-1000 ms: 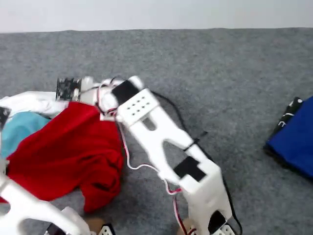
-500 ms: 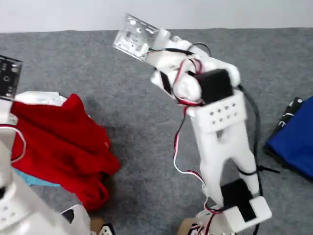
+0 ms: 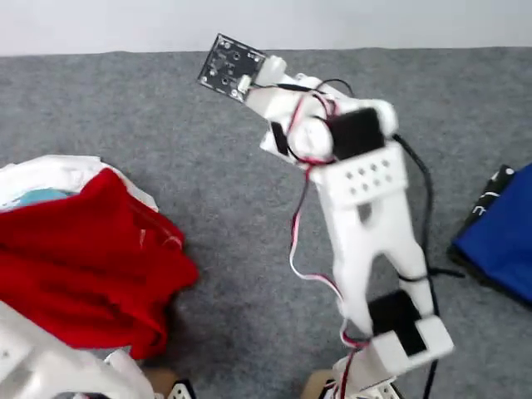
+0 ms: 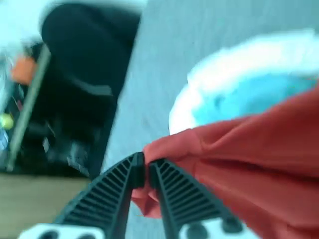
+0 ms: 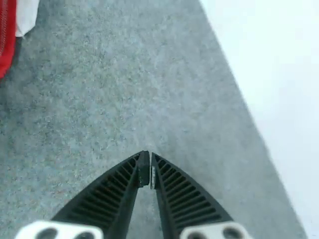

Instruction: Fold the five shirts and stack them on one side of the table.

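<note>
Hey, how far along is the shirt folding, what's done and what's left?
Possibly done: a blue shirt lies far right on something black, perhaps the stack. In hand: the left end effector pinches an edge of the red shirt; the right end effector is shut and empty above the table. Left: it, the white shirt and the teal shirt sit heaped, unfolded.

the table [image 3: 208, 125] is showing a plain, flecked grey all over. a red shirt [image 3: 91, 266] is lying there in solid red. a white shirt [image 3: 58, 170] is showing plain white, and a teal shirt [image 4: 249, 97] is showing pale blue-green. a blue shirt [image 3: 503, 237] is showing deep, plain blue, and beside it a black item [image 3: 490, 199] is carrying small white marks. the arm [image 3: 366, 241] is looking white with black blocks, its wires [image 3: 295, 237] running red, white and black. the left gripper [image 4: 145, 167] and right gripper [image 5: 147, 169] are both showing black and ribbed. the wall [image 3: 249, 21] is looking white.
</note>
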Motion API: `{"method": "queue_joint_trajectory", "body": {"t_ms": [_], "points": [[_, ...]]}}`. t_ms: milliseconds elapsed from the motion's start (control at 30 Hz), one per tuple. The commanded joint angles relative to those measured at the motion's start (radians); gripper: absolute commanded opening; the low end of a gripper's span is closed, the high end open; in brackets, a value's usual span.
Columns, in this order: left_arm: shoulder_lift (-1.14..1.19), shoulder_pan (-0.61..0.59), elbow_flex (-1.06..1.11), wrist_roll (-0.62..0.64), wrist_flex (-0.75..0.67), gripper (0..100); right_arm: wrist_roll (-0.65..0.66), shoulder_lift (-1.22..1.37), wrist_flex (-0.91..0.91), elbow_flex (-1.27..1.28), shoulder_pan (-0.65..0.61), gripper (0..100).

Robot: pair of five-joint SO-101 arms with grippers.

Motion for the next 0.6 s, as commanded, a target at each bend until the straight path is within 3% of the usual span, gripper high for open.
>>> {"method": "queue_joint_trajectory", "body": {"t_ms": [0, 133, 367, 567], "points": [[-0.011, -0.107, 0.140, -0.097, 0.020, 0, -0.068, 0.079, -0.085, -0.005, -0.044, 7.5], [-0.011, -0.158, 0.278, -0.150, 0.018, 0, -0.196, 0.173, -0.166, -0.005, -0.140, 19.8], [-0.008, -0.150, 0.394, -0.150, 0.014, 0, -0.321, 0.329, -0.278, -0.009, -0.343, 20.3], [-0.009, -0.140, 0.535, -0.150, -0.071, 0, -0.408, 0.438, -0.355, -0.009, -0.450, 20.4]]}}
